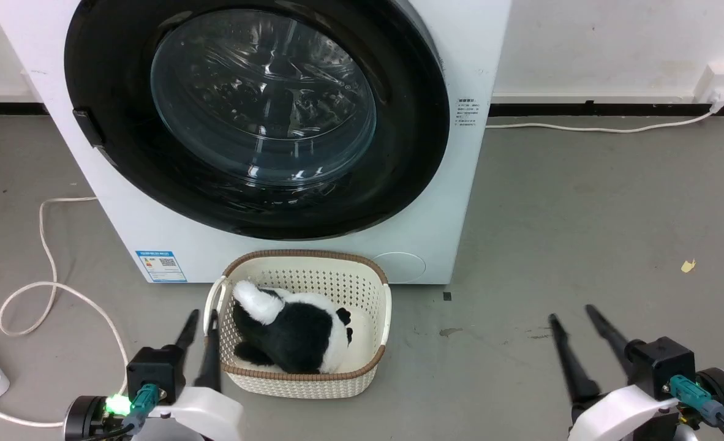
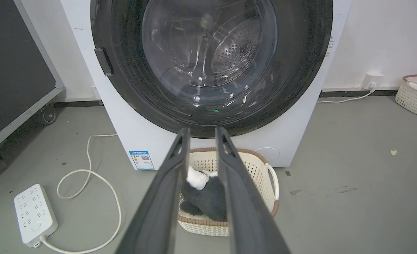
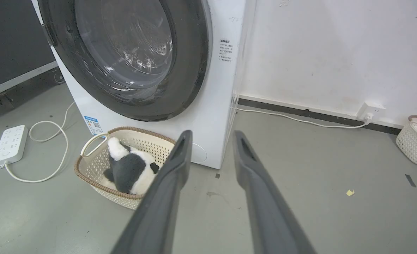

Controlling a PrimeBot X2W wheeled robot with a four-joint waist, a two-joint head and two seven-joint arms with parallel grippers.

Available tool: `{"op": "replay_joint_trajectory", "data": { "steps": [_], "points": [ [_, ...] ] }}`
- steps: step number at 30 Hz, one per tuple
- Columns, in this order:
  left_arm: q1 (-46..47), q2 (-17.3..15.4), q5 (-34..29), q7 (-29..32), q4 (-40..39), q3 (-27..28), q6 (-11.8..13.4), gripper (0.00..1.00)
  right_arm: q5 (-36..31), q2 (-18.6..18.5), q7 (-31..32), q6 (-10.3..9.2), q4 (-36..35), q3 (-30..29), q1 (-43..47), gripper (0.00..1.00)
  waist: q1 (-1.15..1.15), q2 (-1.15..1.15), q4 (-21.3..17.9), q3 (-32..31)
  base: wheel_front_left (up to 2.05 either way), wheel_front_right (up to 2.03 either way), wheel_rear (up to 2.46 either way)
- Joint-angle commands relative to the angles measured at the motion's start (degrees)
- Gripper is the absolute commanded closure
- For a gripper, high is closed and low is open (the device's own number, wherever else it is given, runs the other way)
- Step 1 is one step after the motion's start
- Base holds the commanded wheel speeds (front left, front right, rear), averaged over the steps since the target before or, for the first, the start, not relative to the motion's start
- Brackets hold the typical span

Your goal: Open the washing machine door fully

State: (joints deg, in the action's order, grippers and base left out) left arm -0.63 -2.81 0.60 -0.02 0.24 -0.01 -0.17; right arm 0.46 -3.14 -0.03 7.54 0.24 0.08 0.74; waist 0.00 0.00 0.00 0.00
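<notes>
- The washing machine door (image 1: 258, 116), a large round glossy black disc with a bulging clear glass bowl at its centre, is sitting closed, flat against the front of the big white front-loading washing machine (image 1: 454, 202). The opening step is not yet started.
- A small dark tab (image 1: 87, 125) is showing on the door's left rim, running roughly up and down. It is judged to be the pull point, with the swing going toward the robot's right.
- The door is lying ahead of and above both grippers, its face turned squarely toward the robot.
- The left gripper (image 1: 203, 313) is hanging low at the left, jaws a narrow gap apart and holding nothing. It is the arm nearer the tab side.
- The right gripper (image 1: 571, 312) is hanging low at the right, jaws wider apart and empty, well clear of the machine.
- A cream woven-look plastic basket (image 1: 313, 380) carrying a black-and-white plush toy (image 1: 294, 331) is standing on the floor just before the machine, just beside the left gripper. Any reach is probably needing to rise over it.
</notes>
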Motion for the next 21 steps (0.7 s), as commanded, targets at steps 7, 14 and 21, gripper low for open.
{"op": "replay_joint_trajectory", "data": {
  "steps": [7, 14, 21],
  "points": [
    [0.1, 0.0, -0.1, -1.2, 0.3, -0.8, 0.5, 0.00, 1.2, 0.0, -1.2, 0.00, -0.1, 0.0, 0.0, 0.00, 0.00, 0.00, 0.1, 0.2, 0.00, 0.00, 0.00],
    [0.5, 0.0, -0.2, -2.1, 0.4, -1.7, 1.0, 0.00, 1.8, -0.2, -1.9, -0.01, -0.3, 0.2, -0.6, 0.00, 0.00, 0.00, 0.4, 1.0, 0.00, 0.00, 0.00],
    [1.2, 0.0, -0.1, -3.0, 0.4, -2.5, 1.5, 0.00, 3.5, -1.5, -2.1, -0.01, -0.6, 0.4, -2.2, 0.00, 0.00, 0.00, 1.0, 2.3, 0.00, 0.00, 0.00]
  ]
}}
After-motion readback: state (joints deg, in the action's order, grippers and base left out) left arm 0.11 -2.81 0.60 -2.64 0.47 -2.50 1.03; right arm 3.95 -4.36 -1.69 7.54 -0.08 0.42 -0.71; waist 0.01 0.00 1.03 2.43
